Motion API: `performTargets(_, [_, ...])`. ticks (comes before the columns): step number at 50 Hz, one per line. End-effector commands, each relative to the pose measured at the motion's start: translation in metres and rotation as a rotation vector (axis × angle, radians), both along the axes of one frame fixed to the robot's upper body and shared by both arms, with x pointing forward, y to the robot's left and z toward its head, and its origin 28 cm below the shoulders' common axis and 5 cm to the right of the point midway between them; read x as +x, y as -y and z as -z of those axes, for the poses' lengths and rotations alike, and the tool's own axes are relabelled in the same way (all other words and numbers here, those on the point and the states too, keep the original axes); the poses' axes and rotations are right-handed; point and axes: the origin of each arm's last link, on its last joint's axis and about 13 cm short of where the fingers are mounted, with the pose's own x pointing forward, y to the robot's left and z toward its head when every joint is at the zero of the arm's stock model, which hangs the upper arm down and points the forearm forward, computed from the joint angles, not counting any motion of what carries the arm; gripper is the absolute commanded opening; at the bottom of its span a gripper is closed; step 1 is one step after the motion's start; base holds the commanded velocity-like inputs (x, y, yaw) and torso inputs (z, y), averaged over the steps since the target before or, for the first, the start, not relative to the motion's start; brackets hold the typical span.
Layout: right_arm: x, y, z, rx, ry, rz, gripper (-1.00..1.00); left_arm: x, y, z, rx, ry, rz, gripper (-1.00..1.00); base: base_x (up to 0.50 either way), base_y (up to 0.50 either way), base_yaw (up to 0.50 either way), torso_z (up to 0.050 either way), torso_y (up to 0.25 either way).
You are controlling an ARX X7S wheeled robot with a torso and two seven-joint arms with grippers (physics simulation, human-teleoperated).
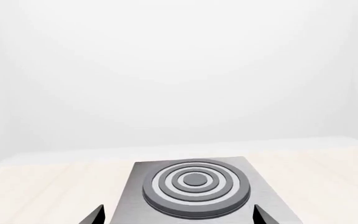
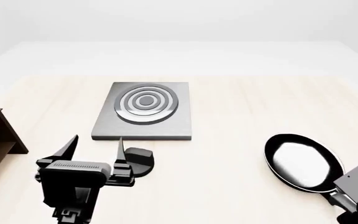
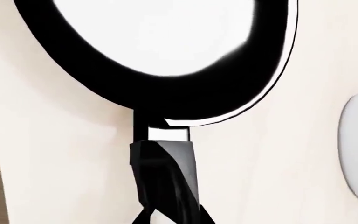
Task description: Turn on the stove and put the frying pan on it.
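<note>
The left gripper [image 2: 97,150] hangs with its jaws apart just before the stove's [image 2: 145,111] near edge, beside the round black knob [image 2: 139,161]. The right gripper [image 3: 164,158] is clamped on the handle of the pan [image 2: 303,162], which sits on the table [image 2: 229,116] well to the right of the stove.

The grip sits away from the pan's body, so the pan could tilt or twist on lifting. The knob lies partly hidden behind the left gripper; a misjudged reach could push it aside instead of turning it.

Simulated kitchen mock-up (stove [image 2: 145,112], frying pan [image 2: 303,162], blank white walls).
</note>
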Motion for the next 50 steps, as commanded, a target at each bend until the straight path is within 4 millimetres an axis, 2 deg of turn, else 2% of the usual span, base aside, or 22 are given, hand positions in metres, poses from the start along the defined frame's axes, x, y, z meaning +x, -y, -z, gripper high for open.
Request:
performTargets(1, [0.002,-0.006,-0.015,0.009,0.043,-0.038,-1.00,0.000,-0.001,-0.001,-0.003,0.003,-0.003,1.00,0.00,0.00,0.00,0.000,0.000])
performTargets(16, [0.005,-0.015,-0.076,-0.003,0.131,-0.105,-1.00,-0.001,-0.002,-0.003,-0.007,0.010,-0.006,1.00,0.00,0.00,0.00,0.000,0.000])
performTargets(26, [0.009,-0.018,-0.108,-0.024,0.196,-0.129,-1.00,-0.002,-0.003,-0.006,-0.010,0.015,-0.004,1.00,0.00,0.00,0.00,0.000,0.000])
performTargets(39, [0.016,-0.025,-0.136,-0.044,0.275,-0.152,-1.00,-0.002,-0.004,-0.007,-0.016,0.019,-0.007,1.00,0.00,0.00,0.00,0.000,0.001])
performTargets(50, [0.034,-0.038,-0.152,-0.021,0.361,-0.206,-1.00,-0.002,-0.004,-0.006,-0.017,0.019,-0.008,1.00,0.00,0.00,0.00,0.000,0.001])
